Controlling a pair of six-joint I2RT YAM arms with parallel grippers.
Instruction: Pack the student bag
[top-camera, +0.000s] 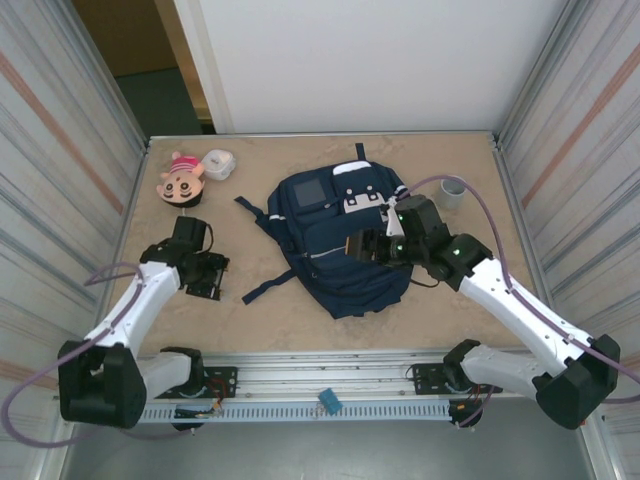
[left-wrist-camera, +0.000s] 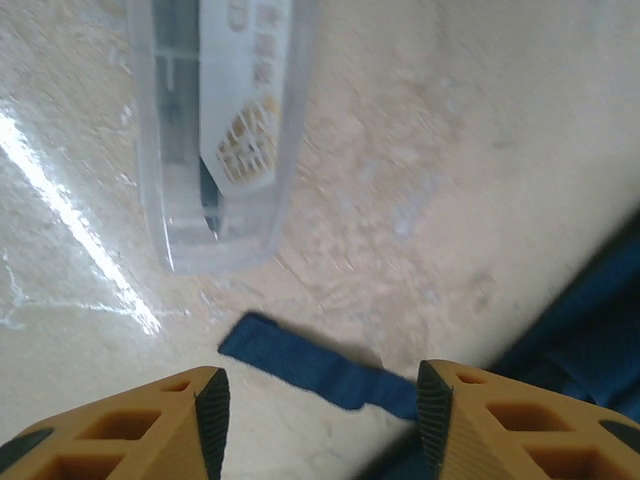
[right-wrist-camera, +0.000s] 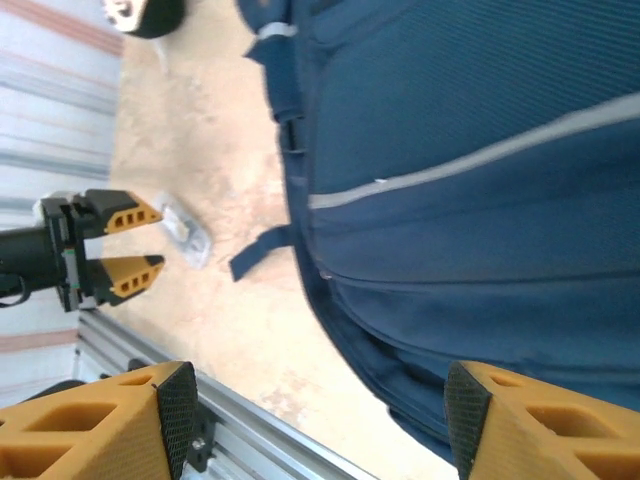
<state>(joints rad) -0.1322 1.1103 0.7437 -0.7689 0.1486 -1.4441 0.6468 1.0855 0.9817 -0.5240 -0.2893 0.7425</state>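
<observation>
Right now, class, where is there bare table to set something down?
Free: the near strip between student bag and rail; the far patch between white roll and bag. Crowded: left side, by the left hand, clear case and doll.

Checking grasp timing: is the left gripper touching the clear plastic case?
Apart. The left wrist view shows bare table between the left gripper and the clear plastic case; the jaws stand open, short of it.
</observation>
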